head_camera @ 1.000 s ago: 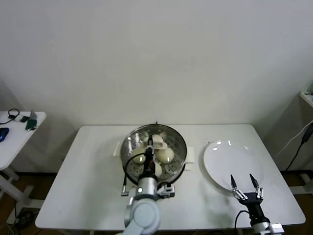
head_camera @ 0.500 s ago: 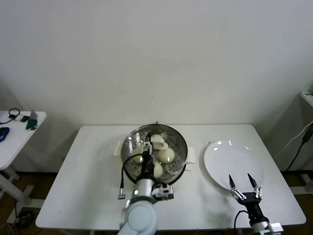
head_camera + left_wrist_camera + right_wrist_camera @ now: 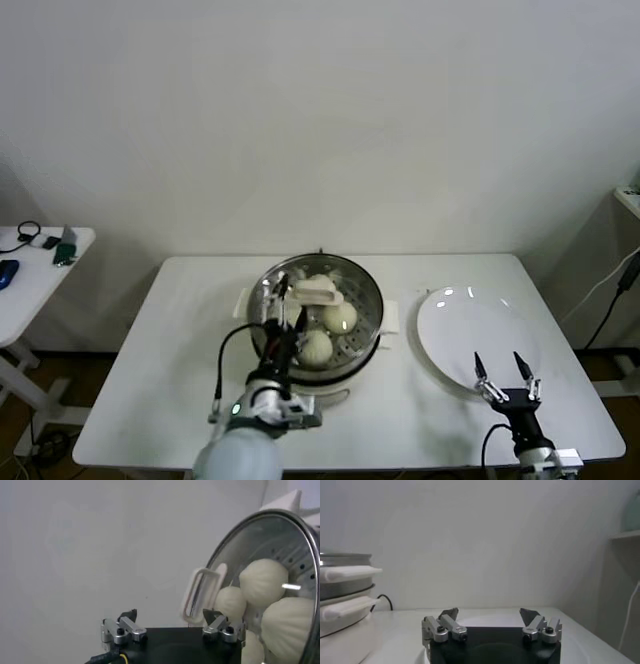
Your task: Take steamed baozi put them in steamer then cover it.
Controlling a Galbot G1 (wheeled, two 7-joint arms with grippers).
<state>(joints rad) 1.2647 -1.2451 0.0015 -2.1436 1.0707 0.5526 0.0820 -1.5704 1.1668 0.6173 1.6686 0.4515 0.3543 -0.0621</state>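
The steamer [image 3: 366, 322] stands mid-table on its white base. The glass cover [image 3: 352, 282] lies on it, cream handle [image 3: 315, 291] on top. The baozi [image 3: 340, 317] lie inside under the glass, and another bun [image 3: 316, 348] lies nearer me. My left gripper [image 3: 282, 318] is open and empty at the steamer's near-left rim, just off the handle. In the left wrist view my left gripper [image 3: 170, 618] has the handle [image 3: 202, 593] and baozi [image 3: 262, 580] just beyond it. My right gripper [image 3: 505, 366] is open and empty over the white plate's near edge, as the right wrist view [image 3: 489, 614] also shows.
A flat white plate [image 3: 470, 325] lies right of the steamer. The steamer's white side handles [image 3: 347, 573] show at the edge of the right wrist view. A small side table [image 3: 30, 262] with small items stands far left. A wall runs behind the table.
My left gripper has drawn back from the cover's handle toward the near left, and the arm has swung left. The cover stays on the steamer. The right gripper has barely moved.
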